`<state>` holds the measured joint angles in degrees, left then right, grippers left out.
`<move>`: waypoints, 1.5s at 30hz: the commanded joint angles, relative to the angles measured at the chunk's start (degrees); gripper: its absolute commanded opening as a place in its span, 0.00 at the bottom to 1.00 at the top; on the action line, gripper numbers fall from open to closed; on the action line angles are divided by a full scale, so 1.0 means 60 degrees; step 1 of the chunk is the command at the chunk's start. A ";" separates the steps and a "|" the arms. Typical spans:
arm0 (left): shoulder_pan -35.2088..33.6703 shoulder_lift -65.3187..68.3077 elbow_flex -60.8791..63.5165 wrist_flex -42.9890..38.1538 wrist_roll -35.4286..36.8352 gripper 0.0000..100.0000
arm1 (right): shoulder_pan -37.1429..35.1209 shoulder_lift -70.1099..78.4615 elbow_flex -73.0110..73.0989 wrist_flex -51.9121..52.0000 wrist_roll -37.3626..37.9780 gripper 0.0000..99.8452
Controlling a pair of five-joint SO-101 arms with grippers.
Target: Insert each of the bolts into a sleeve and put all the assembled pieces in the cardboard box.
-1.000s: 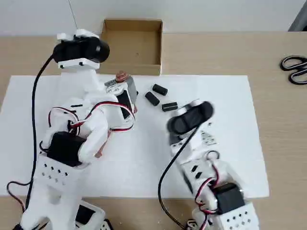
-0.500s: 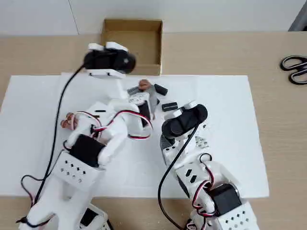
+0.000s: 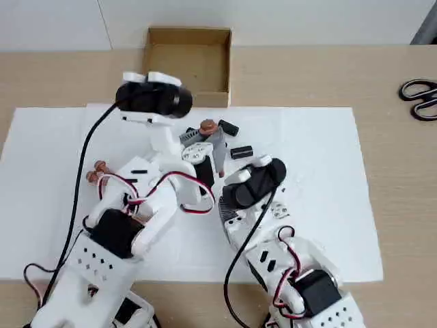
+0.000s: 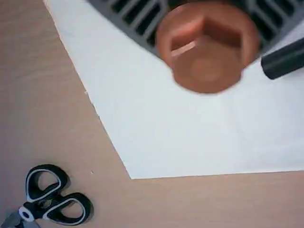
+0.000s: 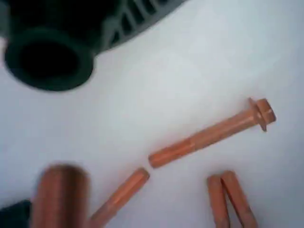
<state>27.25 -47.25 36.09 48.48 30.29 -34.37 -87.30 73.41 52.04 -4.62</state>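
The copper bolt (image 4: 206, 45) is clamped between the fingers of the left gripper (image 3: 207, 134), with its hexagonal head turned to the wrist camera. It hangs over the far part of the white sheet (image 3: 321, 225). Just beside it on the sheet lies a loose sleeve (image 3: 228, 127), black. A second loose sleeve (image 3: 241, 152) lies a little nearer to the arms, apart from the first.

The right gripper (image 5: 61, 42) is closed on a held sleeve (image 5: 47, 59), whose open end faces its wrist camera. Past it the spare bolts (image 5: 213, 133) lie flat on the sheet: one shows whole with its head, one shows as a bare shaft, and two lie side by side, touching. A blurred copper shape close to that camera is perhaps the clamped bolt, but I cannot tell for sure.

The cardboard box (image 3: 188, 100) stands upright on the wooden table (image 3: 307, 75), just past the far edge of the sheet. The part of its floor that shows is bare cardboard. Black-handled scissors (image 3: 420, 98) lie on the table well apart from the box, at the right edge
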 commanded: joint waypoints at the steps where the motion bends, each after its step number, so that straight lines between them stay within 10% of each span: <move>1: 0.0029 -0.0366 0.0095 -0.0278 0.0073 0.01 | -0.0051 -0.0418 -0.0029 -0.0256 -0.0044 0.00; 45: 0.0176 -0.0806 0.0725 -0.0747 0.0366 0.01 | -0.0066 -0.0447 -0.0015 -0.0256 -0.0059 0.00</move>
<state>28.04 -50.42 43.74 43.91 32.04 -34.37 -88.97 73.67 52.04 -4.62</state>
